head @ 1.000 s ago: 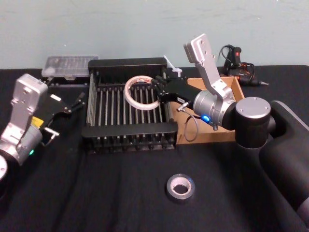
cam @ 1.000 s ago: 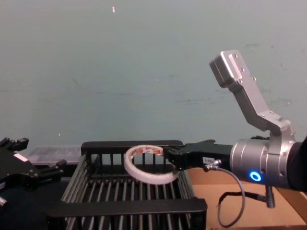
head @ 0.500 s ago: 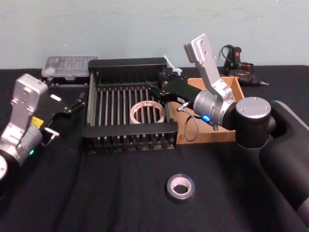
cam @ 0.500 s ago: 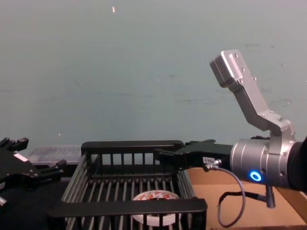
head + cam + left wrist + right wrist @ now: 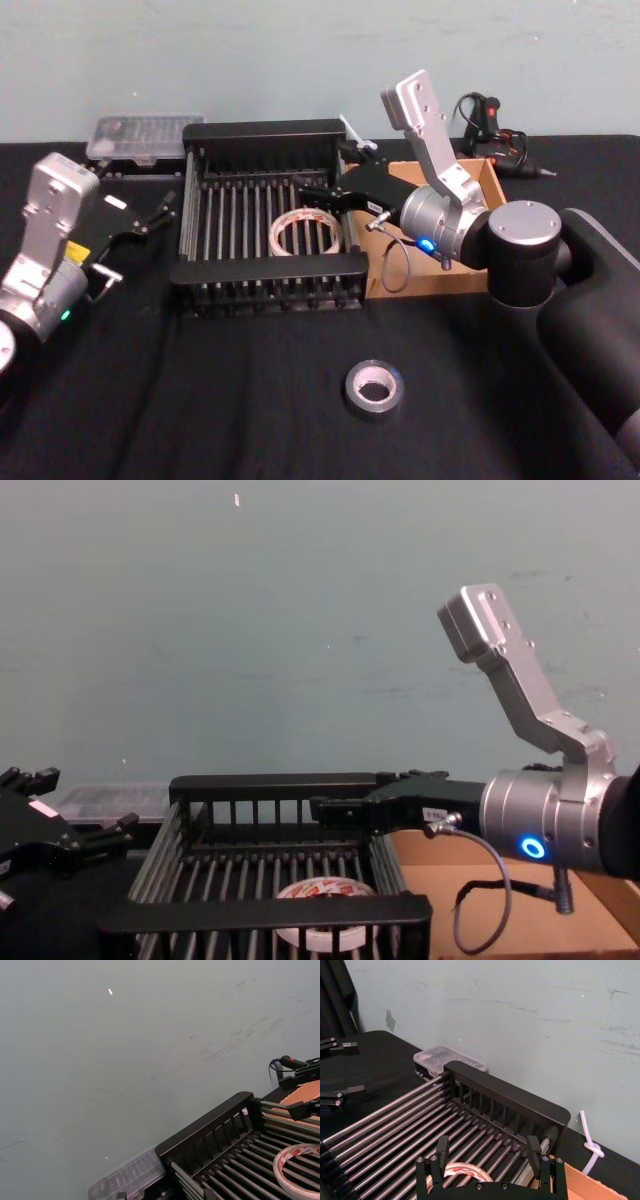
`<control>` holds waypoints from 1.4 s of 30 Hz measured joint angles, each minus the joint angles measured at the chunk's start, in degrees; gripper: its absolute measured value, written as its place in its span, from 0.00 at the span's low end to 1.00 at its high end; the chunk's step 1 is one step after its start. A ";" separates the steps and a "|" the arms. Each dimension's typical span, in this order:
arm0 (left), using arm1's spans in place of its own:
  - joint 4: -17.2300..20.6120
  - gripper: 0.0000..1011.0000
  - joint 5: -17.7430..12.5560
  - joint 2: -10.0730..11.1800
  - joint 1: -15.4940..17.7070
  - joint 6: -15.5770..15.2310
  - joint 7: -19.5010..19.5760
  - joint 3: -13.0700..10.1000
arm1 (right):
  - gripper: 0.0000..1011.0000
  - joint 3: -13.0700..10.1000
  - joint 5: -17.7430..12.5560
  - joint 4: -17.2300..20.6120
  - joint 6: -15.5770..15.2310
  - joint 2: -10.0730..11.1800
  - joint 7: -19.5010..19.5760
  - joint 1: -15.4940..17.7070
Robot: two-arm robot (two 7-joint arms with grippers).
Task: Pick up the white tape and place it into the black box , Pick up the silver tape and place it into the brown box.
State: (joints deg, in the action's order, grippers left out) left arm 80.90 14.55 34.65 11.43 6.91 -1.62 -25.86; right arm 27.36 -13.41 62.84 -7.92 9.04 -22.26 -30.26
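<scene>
Flat white tape lies on black box's barred floor.

Wall: pale blue-green, scuffed, across the top of the frame.
Table cover: black cloth, filling the lower frame.
Curtain: dark, upper left of the right wrist view.

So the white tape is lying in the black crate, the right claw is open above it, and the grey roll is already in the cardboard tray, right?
Not quite. The silver tape is not in the brown box; the head view shows it on the black table, nearer the robot. The rest holds: the white tape lies in the black box, with the right gripper open above it.
</scene>
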 joint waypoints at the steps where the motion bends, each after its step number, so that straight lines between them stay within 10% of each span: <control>1: 0.00 0.99 0.00 0.00 0.00 0.00 0.00 0.00 | 0.98 -0.01 0.00 0.07 -0.04 0.02 0.00 0.03; 26: 0.00 0.99 0.00 0.00 0.00 0.00 0.00 0.00 | 0.99 -2.84 -4.48 18.36 -7.65 6.89 -0.22 10.25; 42: 0.00 0.99 0.00 0.00 0.00 0.00 0.00 0.00 | 0.99 -3.20 -6.57 26.53 -7.05 12.57 -0.50 16.39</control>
State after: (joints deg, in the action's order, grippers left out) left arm 80.90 14.55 34.65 11.43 6.91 -1.62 -25.86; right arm 24.17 -19.98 89.37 -14.97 21.61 -22.76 -13.87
